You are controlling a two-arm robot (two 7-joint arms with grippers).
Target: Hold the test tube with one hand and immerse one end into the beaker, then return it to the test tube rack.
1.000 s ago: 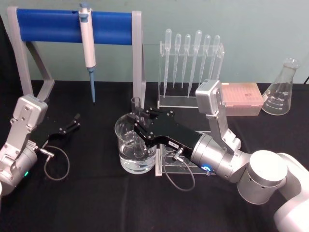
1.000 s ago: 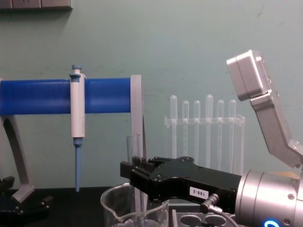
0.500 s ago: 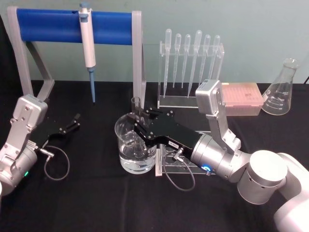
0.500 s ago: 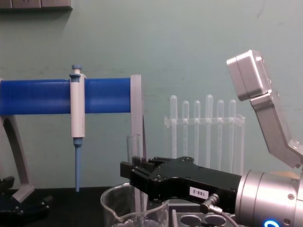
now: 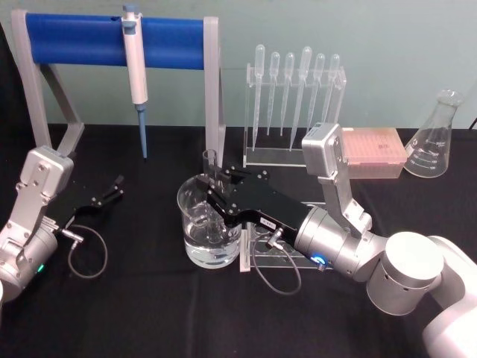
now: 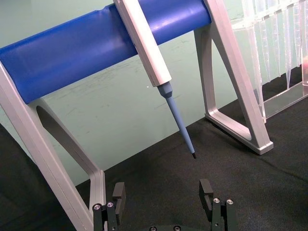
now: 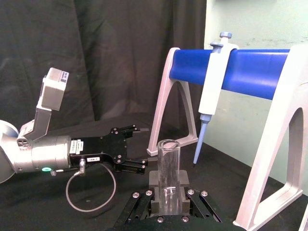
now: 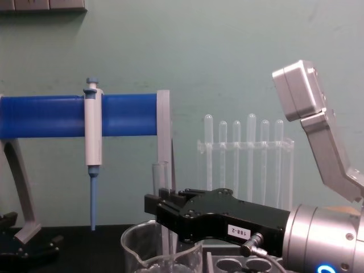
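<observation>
Chest view: clear, upright test tube [image 8: 160,174]

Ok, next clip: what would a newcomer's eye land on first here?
The right end effector at mid-table, shut on an upright tube that goes down into the beaker. Behind it, at the back left, a white-and-blue pipettor hangs from a blue bar. The left end effector is held open above the black cloth at the left.

place: lab | evidence: pipettor [image 5: 135,67] on stand [image 5: 74,39], pipette rack [image 5: 257,153], conical flask [image 5: 432,153], beaker [image 5: 192,216]
</observation>
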